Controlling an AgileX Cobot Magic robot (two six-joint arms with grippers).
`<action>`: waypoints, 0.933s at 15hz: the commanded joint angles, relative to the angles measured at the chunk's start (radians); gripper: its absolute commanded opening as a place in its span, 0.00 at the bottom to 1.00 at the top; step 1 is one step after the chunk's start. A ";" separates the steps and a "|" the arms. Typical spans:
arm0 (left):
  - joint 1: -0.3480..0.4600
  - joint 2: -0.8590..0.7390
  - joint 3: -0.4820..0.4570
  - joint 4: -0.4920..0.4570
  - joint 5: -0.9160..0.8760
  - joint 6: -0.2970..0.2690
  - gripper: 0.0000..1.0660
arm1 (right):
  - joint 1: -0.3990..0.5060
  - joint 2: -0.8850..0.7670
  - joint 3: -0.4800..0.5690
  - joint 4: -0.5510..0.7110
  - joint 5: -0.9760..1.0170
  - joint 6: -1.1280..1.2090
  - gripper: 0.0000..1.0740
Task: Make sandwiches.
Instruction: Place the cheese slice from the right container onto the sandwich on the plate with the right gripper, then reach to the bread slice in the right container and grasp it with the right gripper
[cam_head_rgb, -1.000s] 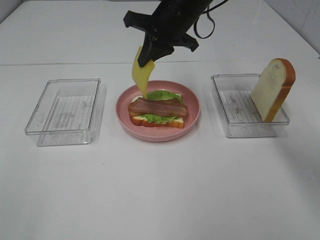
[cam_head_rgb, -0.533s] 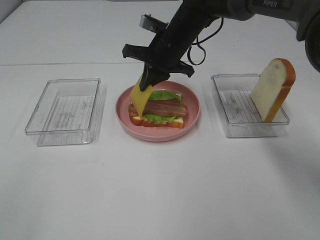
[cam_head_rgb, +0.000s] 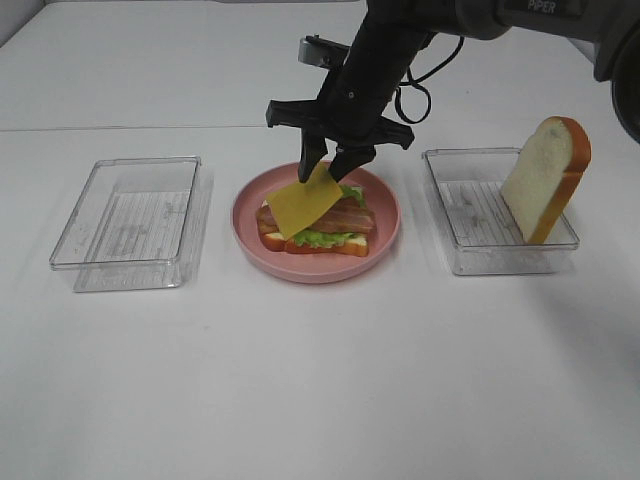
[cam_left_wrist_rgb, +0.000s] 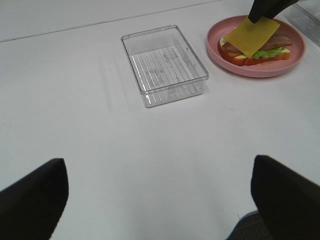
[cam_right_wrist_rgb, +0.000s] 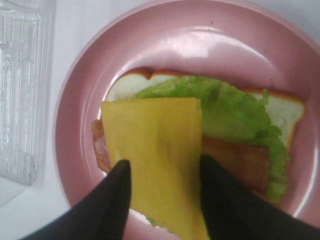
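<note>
Cheese slice (cam_head_rgb: 303, 205): lies tilted across the bacon (cam_head_rgb: 345, 216) and lettuce on the pink plate (cam_head_rgb: 385, 240) at mid-desk, its far corner between the parted right fingers (cam_head_rgb: 352, 158), apparently just released; remaining bread slice (cam_head_rgb: 546, 178) stands in the right-hand tray (cam_head_rgb: 470, 255), nearer this arm; left fingers (cam_left_wrist_rgb: 37, 192) wide open, empty.

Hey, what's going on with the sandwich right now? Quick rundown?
Right gripper open over plate, jaws astride cheese slice. Cheese lying on bacon stack. Left gripper open, idle. Top bread slice waiting in tray. Nothing blocking.
</note>
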 joint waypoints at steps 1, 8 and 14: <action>0.000 -0.022 0.005 -0.003 -0.011 -0.007 0.88 | -0.001 -0.004 -0.006 -0.064 0.000 0.009 0.64; 0.000 -0.022 0.005 -0.003 -0.011 -0.007 0.88 | -0.013 -0.128 -0.009 -0.310 0.078 0.017 0.67; 0.000 -0.022 0.005 -0.003 -0.011 -0.007 0.88 | -0.199 -0.239 -0.009 -0.318 0.163 0.029 0.67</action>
